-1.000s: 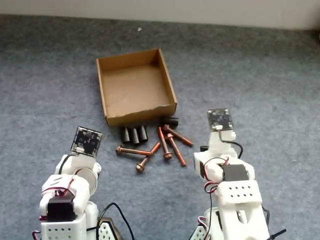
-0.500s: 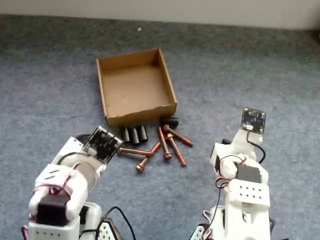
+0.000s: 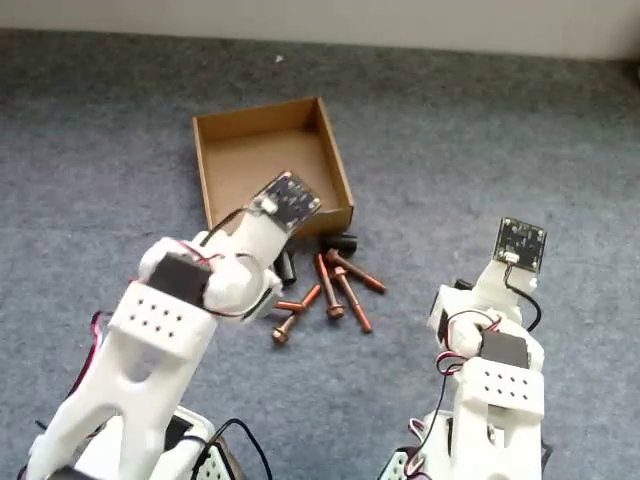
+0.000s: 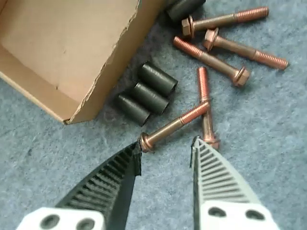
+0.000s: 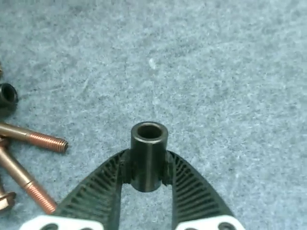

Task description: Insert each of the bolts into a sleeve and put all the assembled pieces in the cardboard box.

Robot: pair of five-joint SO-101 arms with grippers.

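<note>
Low over the grey worktop, the left hand, released, jaws spread, just off the near corner of the cardboard box. Between its fingertips, the head end of one copper-coloured bolt, right by the dark finger; touching or not, cannot tell. Crossing that one near its threaded tip, a second bolt. Farther off, three more bolts, loose on the worktop. Just beside the box wall, three sleeves, dark, lying down side by side and touching one another. Near the box's other front corner, a fourth sleeve.

Off to the side, the right hand, clenched on a sleeve: gripped around its lower part, open bore toward the wrist camera, bare worktop beneath, bolts well apart from it.

From the high view, left arm stretched over the pile toward the box; right arm apart from both.
</note>
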